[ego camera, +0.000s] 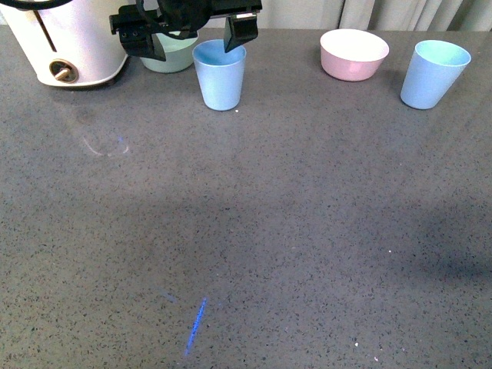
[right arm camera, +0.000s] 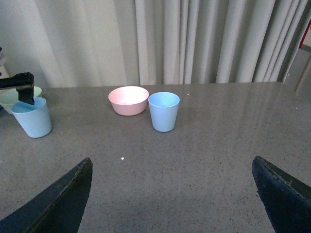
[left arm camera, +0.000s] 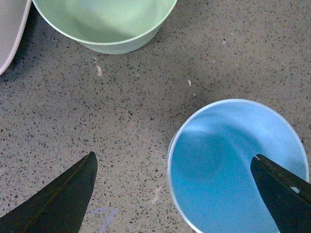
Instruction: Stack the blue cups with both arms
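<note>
Front view: a plain, tapered light blue cup (ego camera: pixel 221 77) stands at upper centre of the grey table (ego camera: pixel 246 231). The left gripper (ego camera: pixel 192 38) is spread wide above it. The second blue cup (ego camera: pixel 433 74), its twin, stands upper right beside a pink bowl (ego camera: pixel 354 54).

Left wrist view: the first cup is empty inside. One finger hangs over its mouth, the other outside, with a green bowl (left arm camera: pixel 104 24) near.

Only the right wrist view shows the right gripper (right arm camera: pixel 170 204), jaws parted, holding nothing.
</note>
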You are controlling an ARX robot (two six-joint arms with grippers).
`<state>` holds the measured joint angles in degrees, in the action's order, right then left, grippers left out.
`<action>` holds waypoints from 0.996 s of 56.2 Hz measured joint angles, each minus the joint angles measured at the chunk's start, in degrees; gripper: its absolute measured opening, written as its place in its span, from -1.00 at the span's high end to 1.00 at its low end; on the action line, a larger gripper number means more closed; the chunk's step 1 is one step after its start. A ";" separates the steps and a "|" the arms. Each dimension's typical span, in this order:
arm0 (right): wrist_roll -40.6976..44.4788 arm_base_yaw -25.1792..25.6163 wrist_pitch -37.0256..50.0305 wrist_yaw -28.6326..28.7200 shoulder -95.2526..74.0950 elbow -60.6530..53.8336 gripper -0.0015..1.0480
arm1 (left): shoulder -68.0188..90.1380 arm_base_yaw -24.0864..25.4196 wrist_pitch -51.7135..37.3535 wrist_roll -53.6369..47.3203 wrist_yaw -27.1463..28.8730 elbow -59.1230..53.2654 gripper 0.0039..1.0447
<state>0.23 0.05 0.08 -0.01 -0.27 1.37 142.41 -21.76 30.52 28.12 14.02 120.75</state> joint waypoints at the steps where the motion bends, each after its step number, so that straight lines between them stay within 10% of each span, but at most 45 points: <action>1: 0.00 0.00 0.00 0.00 0.00 0.00 -0.83 | 0.22 0.00 0.31 0.11 0.11 0.52 -0.74; 32: 0.00 0.00 0.00 0.00 0.00 0.00 -0.83 | 1.53 -0.66 5.01 3.85 0.37 2.51 0.97; 56: 0.00 0.00 0.00 0.00 0.00 0.00 -0.83 | -5.42 -7.56 6.34 11.23 0.39 -2.84 0.97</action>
<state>0.23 0.05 0.08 -0.01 -0.27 1.37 136.99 -29.32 36.86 39.35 14.41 117.91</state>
